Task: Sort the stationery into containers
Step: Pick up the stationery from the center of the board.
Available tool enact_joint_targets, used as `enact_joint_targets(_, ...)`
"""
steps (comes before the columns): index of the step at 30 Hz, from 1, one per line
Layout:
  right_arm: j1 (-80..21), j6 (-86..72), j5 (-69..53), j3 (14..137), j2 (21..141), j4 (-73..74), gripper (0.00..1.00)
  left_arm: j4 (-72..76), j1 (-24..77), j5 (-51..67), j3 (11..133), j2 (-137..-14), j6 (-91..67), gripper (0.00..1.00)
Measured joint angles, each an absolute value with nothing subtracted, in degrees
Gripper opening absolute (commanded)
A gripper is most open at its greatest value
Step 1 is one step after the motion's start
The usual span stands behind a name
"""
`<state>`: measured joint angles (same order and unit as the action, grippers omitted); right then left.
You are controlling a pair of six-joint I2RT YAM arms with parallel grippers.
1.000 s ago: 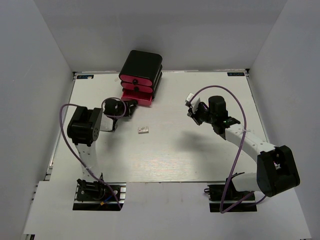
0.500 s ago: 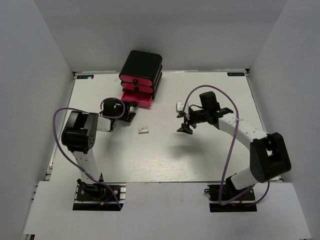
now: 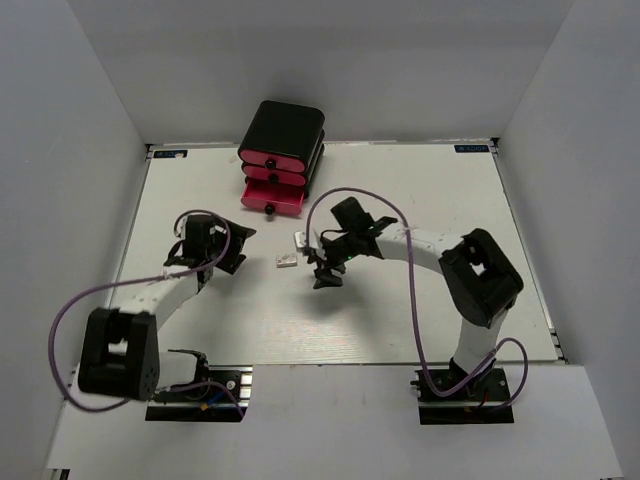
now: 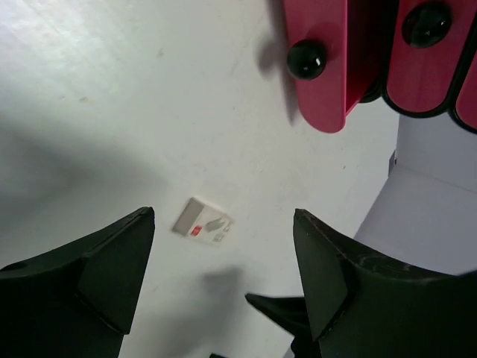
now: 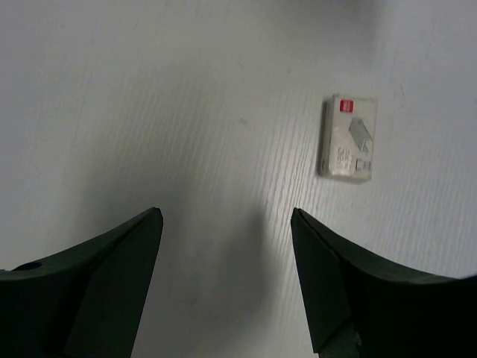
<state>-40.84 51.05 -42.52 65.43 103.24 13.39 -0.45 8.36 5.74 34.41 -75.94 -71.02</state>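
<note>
Left gripper (image 4: 222, 216): jaws wide apart, empty.
Right gripper (image 5: 226, 214): spread too, empty (eraser (image 5: 348, 138) lies near).
Bottom drawer (image 3: 272, 196): pulled out.

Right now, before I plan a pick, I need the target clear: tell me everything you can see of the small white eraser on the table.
The eraser is a small, flat white rectangle, seemingly in a wrapper, with a small red mark at one end and faint grey print on its top face. It lies flat on the white table, in front of the pulled-out bottom drawer and well apart from it. Nothing touches it.
</note>
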Motion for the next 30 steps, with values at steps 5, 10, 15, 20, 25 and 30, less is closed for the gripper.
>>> enact_joint_targets(5, -45.8, 45.3, -37.0, 71.1, 109.4, 9.8, 0.74, -12.1, 8.4, 1.6, 31.6, -61.2, -68.7, 0.88)
enact_joint_targets(10, -46.7, 41.5, -31.6, 75.9, 113.4, 6.2, 0.72, -22.9, 8.4, -2.8, 31.4, -47.4, -66.6, 0.88)
enact_joint_targets(15, -46.7, 40.4, -28.7, 80.1, 116.5, 6.0, 0.72, -32.2, 8.4, -4.4, 30.7, -38.2, -66.0, 0.88)
enact_joint_targets(20, -46.7, 41.9, -28.6, 84.4, 120.5, 7.8, 0.68, -40.9, 8.4, -5.6, 29.3, -30.9, -66.0, 0.88)
enact_joint_targets(25, -46.6, 44.1, -28.8, 85.2, 122.5, 11.0, 0.63, -46.6, 8.4, -6.8, 29.3, -27.6, -66.2, 0.88)
enact_joint_targets(30, -46.5, 45.2, -28.9, 85.4, 122.8, 12.0, 0.45, -48.9, 8.4, -7.1, 29.3, -26.9, -66.3, 0.88)
